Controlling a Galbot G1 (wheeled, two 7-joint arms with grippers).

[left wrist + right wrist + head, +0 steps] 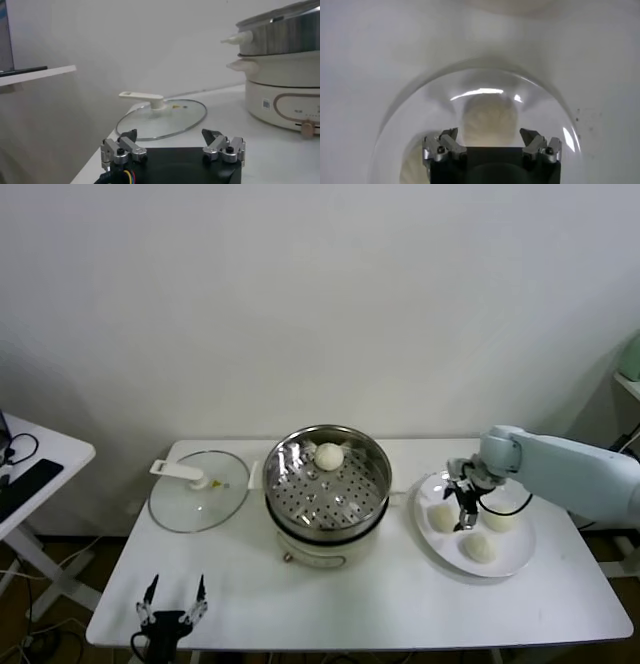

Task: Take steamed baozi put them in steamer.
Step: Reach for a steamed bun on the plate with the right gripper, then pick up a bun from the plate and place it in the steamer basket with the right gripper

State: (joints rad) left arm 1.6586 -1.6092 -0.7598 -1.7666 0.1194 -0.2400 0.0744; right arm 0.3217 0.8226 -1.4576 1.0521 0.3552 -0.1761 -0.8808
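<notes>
Right gripper point(464, 506) is spread wide over the flat white plate point(520, 559), fingers straddling a baozi point(489, 120) but not squeezing anything. Three smooth domed buns sit on that plate at roughly 3 o'clock from the shiny perforated steel steamer point(372, 459), and one bun point(329, 455) sits inside it around 12 o'clock. Left gripper point(172, 602) hangs open and empty at the table's front edge, near the round glass lid point(190, 509).

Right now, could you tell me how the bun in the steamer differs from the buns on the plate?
The bun in the steamer lies alone on perforated steel; the three buns on the plate are grouped on smooth white. The right end effector hangs open over the plate buns, none near the steamer bun. All are round, creamy-white.
</notes>
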